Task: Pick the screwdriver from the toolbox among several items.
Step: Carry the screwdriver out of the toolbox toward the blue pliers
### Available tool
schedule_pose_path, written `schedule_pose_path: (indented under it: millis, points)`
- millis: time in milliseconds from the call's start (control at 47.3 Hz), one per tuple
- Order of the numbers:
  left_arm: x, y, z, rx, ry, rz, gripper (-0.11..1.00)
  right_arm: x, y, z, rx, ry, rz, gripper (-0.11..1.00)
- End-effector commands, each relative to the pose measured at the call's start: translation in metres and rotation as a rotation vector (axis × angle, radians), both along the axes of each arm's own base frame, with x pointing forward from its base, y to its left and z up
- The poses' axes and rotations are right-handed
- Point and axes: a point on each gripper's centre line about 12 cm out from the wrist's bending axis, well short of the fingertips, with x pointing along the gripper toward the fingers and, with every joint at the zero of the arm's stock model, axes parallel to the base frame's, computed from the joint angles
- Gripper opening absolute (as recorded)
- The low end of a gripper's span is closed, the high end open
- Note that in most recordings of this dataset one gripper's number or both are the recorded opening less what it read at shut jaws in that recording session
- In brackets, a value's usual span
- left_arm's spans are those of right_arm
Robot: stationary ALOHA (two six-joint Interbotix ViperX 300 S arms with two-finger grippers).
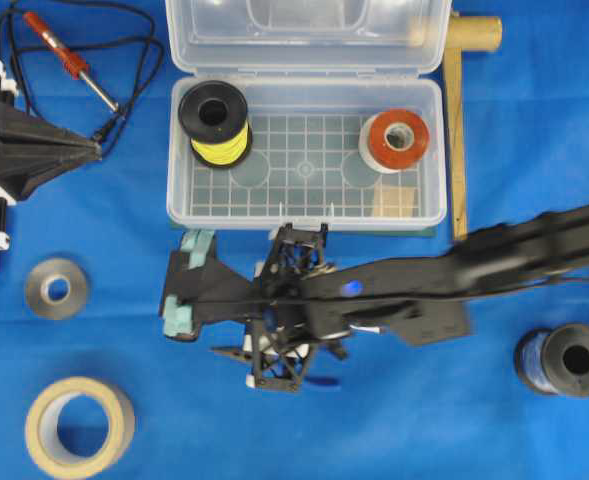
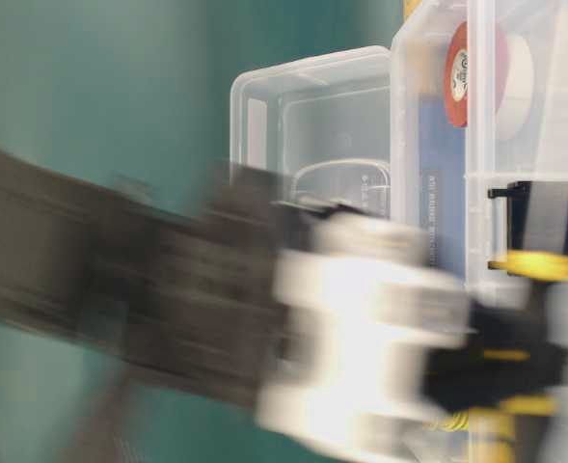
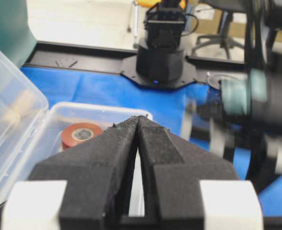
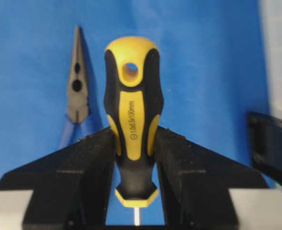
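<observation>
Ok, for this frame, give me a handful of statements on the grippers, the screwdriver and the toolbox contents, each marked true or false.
1. The right gripper is clamped on the screwdriver. True.
2. The screwdriver lies in the toolbox. False: it is in the right gripper, over the blue cloth.
3. The left gripper is shut and empty. True.
4. The toolbox lid is closed. False: it stands open.
5. The yellow wire spool sits in the toolbox. True.
</observation>
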Motion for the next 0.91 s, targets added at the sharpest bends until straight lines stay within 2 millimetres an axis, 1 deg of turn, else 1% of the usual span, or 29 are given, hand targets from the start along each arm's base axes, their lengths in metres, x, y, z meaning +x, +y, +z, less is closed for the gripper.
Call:
schedule_pose_path:
  millis: [0, 63, 148, 317, 422, 549, 591, 613, 655, 676, 739, 782, 824, 866, 887]
  points:
    - [0.001, 0.001, 0.004, 0.001, -0.012, 0.005, 0.0, 0.011, 0.004, -0.003, 0.002, -0.029, 0.012, 0.26]
    - [0.001, 0.001, 0.004, 0.001, -0.014, 0.005, 0.0, 0.013, 0.006, -0.018, 0.001, -0.013, 0.018, 0.26]
    - [0.0, 0.001, 0.005, 0.0, -0.015, 0.005, 0.0, 0.016, 0.006, -0.034, 0.002, -0.007, 0.021, 0.26]
    - [0.0, 0.001, 0.004, 0.001, -0.014, 0.005, 0.0, 0.018, 0.007, -0.048, 0.021, -0.045, 0.027, 0.26]
    - [0.0, 0.001, 0.004, 0.0, -0.014, 0.005, 0.0, 0.016, 0.008, -0.056, 0.049, -0.041, 0.014, 0.26]
    - [-0.001, 0.001, 0.006, 0.002, -0.021, 0.005, 0.0, 0.014, 0.008, -0.058, 0.058, -0.03, 0.006, 0.26]
    - [-0.002, 0.001, 0.006, 0.002, -0.024, 0.005, 0.0, 0.013, 0.007, -0.057, 0.057, -0.022, 0.003, 0.29]
    - [-0.002, 0.001, 0.006, 0.0, -0.026, 0.005, 0.0, 0.012, 0.007, -0.056, 0.056, -0.016, 0.001, 0.33]
    - [-0.003, 0.001, 0.007, 0.002, -0.031, 0.005, 0.0, 0.01, 0.006, -0.054, 0.05, -0.002, -0.002, 0.44]
    - [-0.003, 0.001, 0.007, 0.001, -0.031, 0.005, 0.0, 0.008, 0.006, -0.05, 0.048, 0.0, -0.003, 0.52]
    - [-0.004, 0.001, 0.008, 0.004, -0.037, 0.005, 0.0, 0.004, 0.002, -0.035, 0.032, 0.008, -0.004, 0.7]
    - [-0.004, 0.001, 0.009, 0.003, -0.04, 0.005, 0.0, 0.001, 0.0, -0.023, 0.02, 0.0, -0.001, 0.79]
    - [-0.005, 0.001, 0.009, 0.003, -0.041, 0.005, 0.0, -0.003, -0.003, -0.009, 0.003, -0.01, 0.002, 0.81]
    - [-0.005, 0.0, 0.01, 0.003, -0.044, 0.004, 0.0, -0.007, -0.005, 0.007, -0.012, -0.027, 0.007, 0.78]
    - [-0.005, 0.001, 0.009, 0.003, -0.043, 0.005, 0.0, -0.012, -0.007, 0.018, -0.026, -0.04, 0.012, 0.77]
